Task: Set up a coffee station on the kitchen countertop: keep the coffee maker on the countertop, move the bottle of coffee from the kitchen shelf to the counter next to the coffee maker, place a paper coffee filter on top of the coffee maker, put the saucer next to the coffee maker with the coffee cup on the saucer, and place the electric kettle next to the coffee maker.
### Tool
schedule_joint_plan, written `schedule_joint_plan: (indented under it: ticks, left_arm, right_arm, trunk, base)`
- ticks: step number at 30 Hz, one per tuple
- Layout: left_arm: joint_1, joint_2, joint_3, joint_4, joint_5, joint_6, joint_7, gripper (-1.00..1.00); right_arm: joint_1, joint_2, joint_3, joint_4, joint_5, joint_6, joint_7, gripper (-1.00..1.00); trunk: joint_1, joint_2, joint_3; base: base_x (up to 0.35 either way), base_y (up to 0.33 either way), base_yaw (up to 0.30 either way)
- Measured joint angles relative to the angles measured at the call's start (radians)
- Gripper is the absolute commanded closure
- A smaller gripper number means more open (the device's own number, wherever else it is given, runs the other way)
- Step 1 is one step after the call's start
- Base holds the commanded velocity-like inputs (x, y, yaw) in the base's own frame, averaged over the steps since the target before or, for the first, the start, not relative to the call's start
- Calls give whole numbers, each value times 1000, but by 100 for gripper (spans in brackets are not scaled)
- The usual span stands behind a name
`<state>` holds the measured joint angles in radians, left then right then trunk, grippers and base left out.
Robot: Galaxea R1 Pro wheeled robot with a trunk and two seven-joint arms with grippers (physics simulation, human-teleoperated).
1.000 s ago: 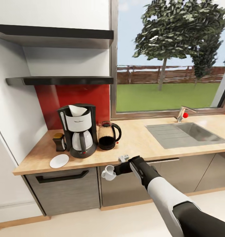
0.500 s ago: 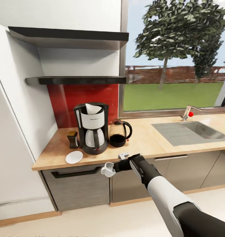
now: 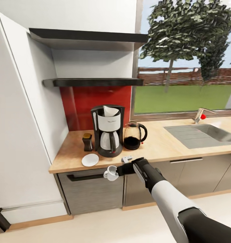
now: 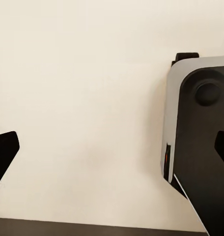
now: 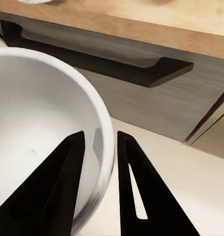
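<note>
Right gripper point(image 3: 116, 172) clamped on rim of white coffee cup point(image 3: 110, 173), one finger inside, one outside, held in front of counter edge. Saucer point(image 3: 90, 159) beyond and slightly left, on countertop point(image 3: 162, 148) before coffee maker point(image 3: 108, 135). Left gripper point(image 4: 112, 152) spread, holding nothing.

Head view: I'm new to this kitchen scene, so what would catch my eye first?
The right tool grips a white coffee cup by its rim, held in front of the counter edge, above the drawer. On the countertop behind it, against the red backsplash, stands the coffee maker with a paper filter on top. A kettle stands to its right, a coffee bottle to its left and a saucer in front.
</note>
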<state>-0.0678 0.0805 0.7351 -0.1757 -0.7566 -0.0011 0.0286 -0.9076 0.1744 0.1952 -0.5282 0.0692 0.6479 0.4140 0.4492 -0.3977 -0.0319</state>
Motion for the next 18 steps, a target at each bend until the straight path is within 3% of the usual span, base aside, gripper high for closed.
schedule_joint_plan:
  ticks: [18]
  left_arm:
    - [-1,-1,1,1,0,1,0,-100]
  right_arm:
    - [0,0,-4,-4,5,2,-4,100]
  trunk:
    - [0,0,0]
  base:
    - [142,329,0]
